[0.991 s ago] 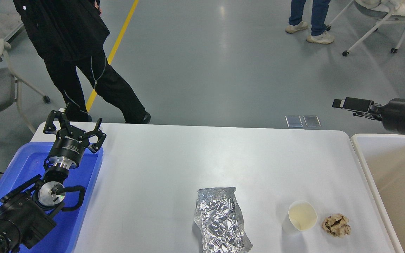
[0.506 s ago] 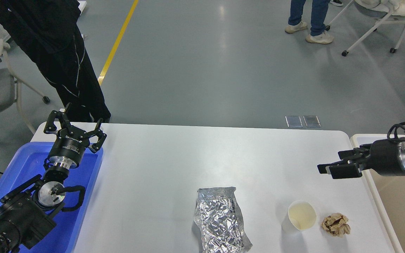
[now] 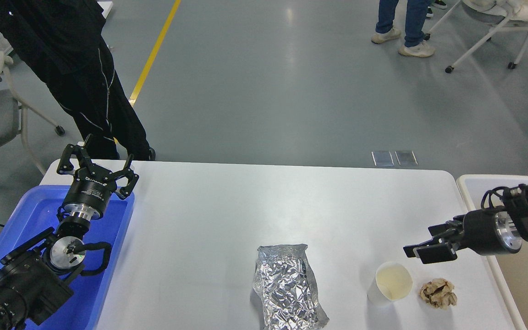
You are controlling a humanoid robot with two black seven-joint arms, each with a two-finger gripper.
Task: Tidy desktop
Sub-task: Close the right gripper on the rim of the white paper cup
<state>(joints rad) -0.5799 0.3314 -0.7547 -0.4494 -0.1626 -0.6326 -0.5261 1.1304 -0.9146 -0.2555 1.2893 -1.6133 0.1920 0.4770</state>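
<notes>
Head view of the desk, a white top filling the lower half of the frame. Three loose items lie near its 5 o'clock edge: a crumpled foil bag at 6 o'clock, a paper cup to its right, and a brown paper wad just beside the cup.

The right end effector hangs above the desk at 4 o'clock, just up and right of the cup. Its fingers point toward 9 o'clock, fully parted, holding nothing. The left end effector is raised at 9 o'clock over the far corner of the blue tray, fingers spread wide and empty. A beige bin stands off the desk's right edge.

The step in hand appears to be the right arm's approach to the cup or the wad. To do it well, the fingers should stay wide during descent. They should then close across the cup's rim, or straddle the wad, without nudging its neighbour, since the two stand close together. A light squeeze would suit the thin cup.

Compared with half a second earlier, the right end effector has moved down and toward the cup. The left arm has not moved, and the bystander at 11 o'clock has shifted his stance.
</notes>
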